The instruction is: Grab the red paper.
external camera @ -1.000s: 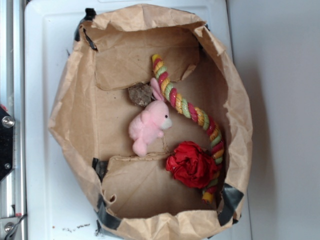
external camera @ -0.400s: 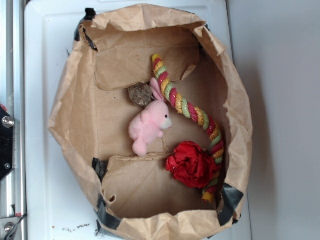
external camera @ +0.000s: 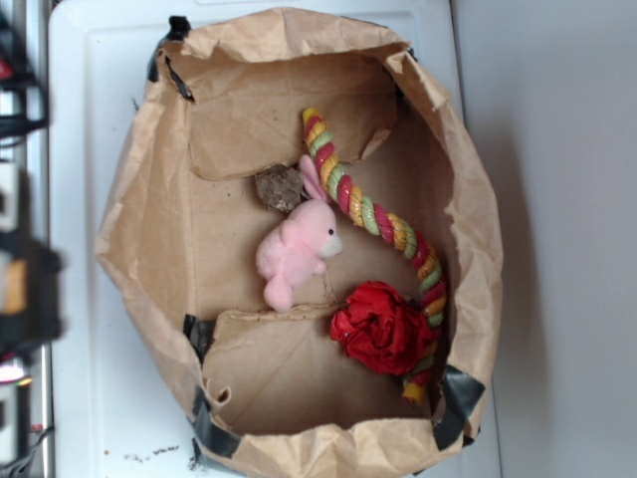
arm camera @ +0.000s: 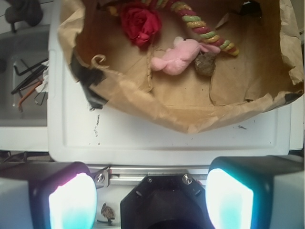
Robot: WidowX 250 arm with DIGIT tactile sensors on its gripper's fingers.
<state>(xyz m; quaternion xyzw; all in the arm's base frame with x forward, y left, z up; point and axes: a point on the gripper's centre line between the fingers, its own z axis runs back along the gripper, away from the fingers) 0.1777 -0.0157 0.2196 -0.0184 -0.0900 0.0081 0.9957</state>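
Showing only in the wrist view, the end effector gapes open, far from the red paper.

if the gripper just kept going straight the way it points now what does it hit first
Probably the bare white tray in front of the paper bag, not the red paper, which lies farther on inside. The open gripper holds nothing. Depth is hard to judge.

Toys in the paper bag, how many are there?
2. The pink plush bunny lies in the middle; the striped rope toy runs diagonally along the right side. The red paper and a small brown lump aren't toys. Folds could hide more.
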